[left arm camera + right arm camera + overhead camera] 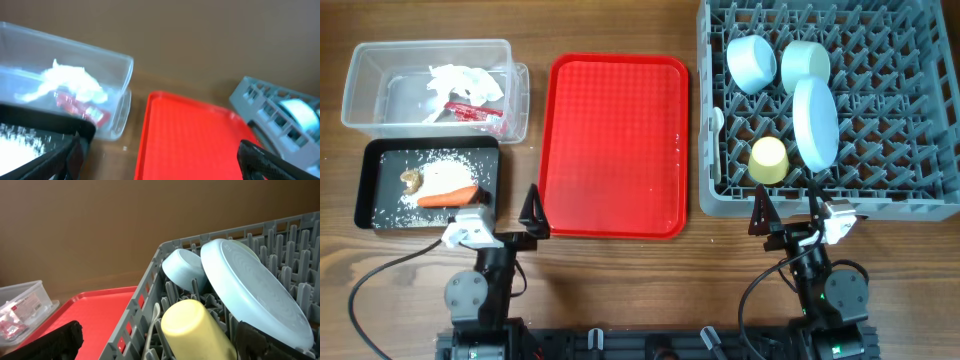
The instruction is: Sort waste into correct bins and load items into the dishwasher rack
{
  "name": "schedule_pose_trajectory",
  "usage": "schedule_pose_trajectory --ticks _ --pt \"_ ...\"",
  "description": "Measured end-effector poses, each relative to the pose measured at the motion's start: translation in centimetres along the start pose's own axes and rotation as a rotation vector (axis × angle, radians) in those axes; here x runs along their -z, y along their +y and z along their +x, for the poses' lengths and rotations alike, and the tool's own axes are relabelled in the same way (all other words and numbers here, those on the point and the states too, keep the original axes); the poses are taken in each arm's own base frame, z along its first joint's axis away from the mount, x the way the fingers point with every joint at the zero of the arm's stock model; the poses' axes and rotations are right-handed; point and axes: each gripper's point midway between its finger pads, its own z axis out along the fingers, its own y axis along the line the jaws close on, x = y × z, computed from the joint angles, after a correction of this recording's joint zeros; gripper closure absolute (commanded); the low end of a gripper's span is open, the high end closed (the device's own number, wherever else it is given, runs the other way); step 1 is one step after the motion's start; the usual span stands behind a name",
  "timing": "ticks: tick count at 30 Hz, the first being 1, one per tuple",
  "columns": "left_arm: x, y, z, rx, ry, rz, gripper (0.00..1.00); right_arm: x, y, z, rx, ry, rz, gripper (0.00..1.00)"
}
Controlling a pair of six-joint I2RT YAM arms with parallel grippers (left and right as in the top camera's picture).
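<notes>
While the left gripper (505,212) and right gripper (788,212) gape empty, the dishwasher rack (880,205) sits just ahead of the right jaws. The black tray (365,190) with the carrot (448,196) lies ahead-left of the left jaws, clear tub (360,60) beyond.

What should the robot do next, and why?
Probably nothing more than resting: left claw and right claw are open and hold nothing. The red tray looks bare. Two bowls, plate, yellow cup and spoon are in the rack; tissue and wrapper lie in the clear tub, carrot and rice in the black tray. The job seems done.
</notes>
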Motion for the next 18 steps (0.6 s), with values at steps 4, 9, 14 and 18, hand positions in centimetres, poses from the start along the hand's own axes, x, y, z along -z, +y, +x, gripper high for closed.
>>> schedule_pose_trajectory --ticks 4,9,14,18 --pt "0.01 0.10 0.48 0.002 0.017 -0.003 0.00 0.00 0.00 0.00 0.000 0.000 0.000 0.00" --pt "0.01 0.10 0.48 0.002 0.017 -0.003 0.00 0.00 0.00 0.00 0.000 0.000 0.000 0.00" --pt "0.01 0.10 0.48 0.002 0.017 -0.003 0.00 0.00 0.00 0.00 0.000 0.000 0.000 0.00" --pt "0.01 0.10 0.48 0.002 0.017 -0.003 0.00 0.00 0.00 0.00 0.000 0.000 0.000 0.00"
